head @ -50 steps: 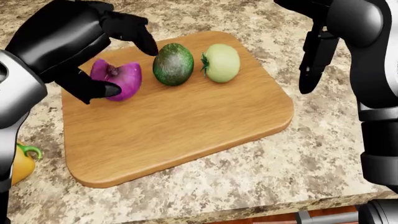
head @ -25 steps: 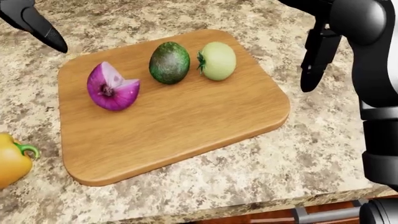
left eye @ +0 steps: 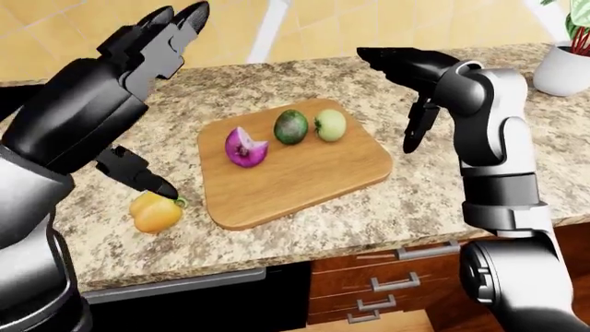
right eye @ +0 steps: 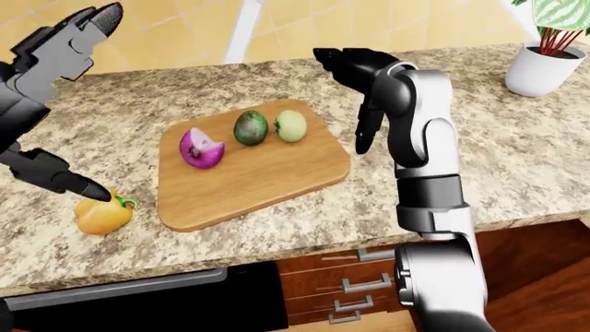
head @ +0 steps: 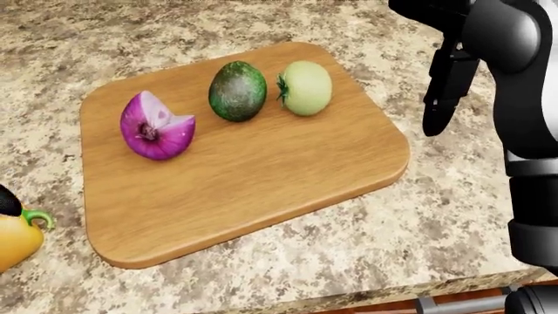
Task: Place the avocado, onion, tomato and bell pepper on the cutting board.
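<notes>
A rounded rectangular wooden cutting board [head: 253,176] is seen lying flat on the speckled beige granite worktop [head: 392,235]. Three items are set on the board along its upper part in the head view: a cut purple onion [head: 155,127] toward the board's left edge, a dark green oval avocado [head: 237,91] to the onion's right, and a pale green tomato [head: 305,87] just beside the avocado, the two nearly touching. A yellow-orange bell pepper [left eye: 155,212] with a green stem is left off the board, on the worktop near the board's lower left corner. The black left hand [left eye: 138,111] is held raised to the left of the board, its fingers spread apart and closed on nothing; one fingertip [left eye: 164,190] is seen just above the pepper, and contact cannot be told. The black right hand [left eye: 410,90] is held above the worktop beside the board's right edge, its fingers apart and empty. A white plant pot [right eye: 539,66] is seen far to the right of the board.
</notes>
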